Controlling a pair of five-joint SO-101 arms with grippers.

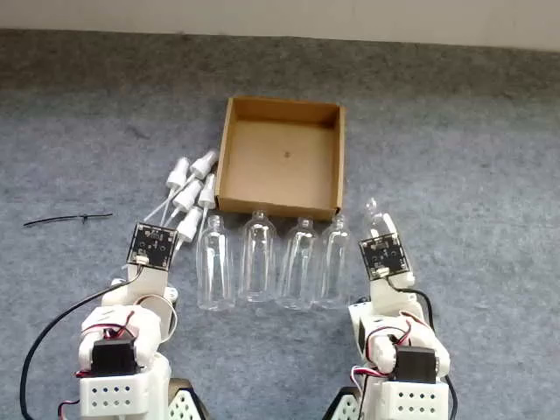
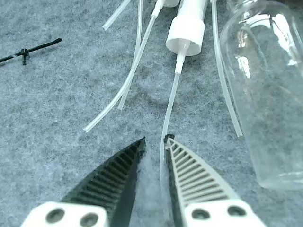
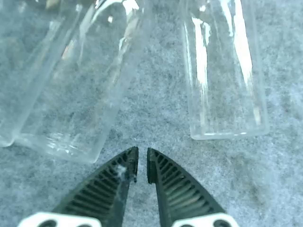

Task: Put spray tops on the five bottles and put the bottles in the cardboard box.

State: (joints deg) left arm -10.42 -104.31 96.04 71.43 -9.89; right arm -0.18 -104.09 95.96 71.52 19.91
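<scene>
Since none of the bottles (image 1: 258,260) has a top on, the task looks to be at its very start. Four lie side by side on the worktop (image 1: 472,131) just near of the empty box (image 1: 278,207), necks towards it, probably laid out for easy reach. A fifth may lie partly under the right arm, though I cannot be sure. The tops (image 1: 188,188) lie in a loose heap left of the box, with their tubes trailing nearward. The left end effector (image 2: 154,144) sits low, jaws slightly parted, with one tube (image 2: 171,104) ending in the gap, ungripped and likely lined up for a pinch. The right end effector (image 3: 142,158), all but closed on nothing, sits just near of the bottles' bases.
</scene>
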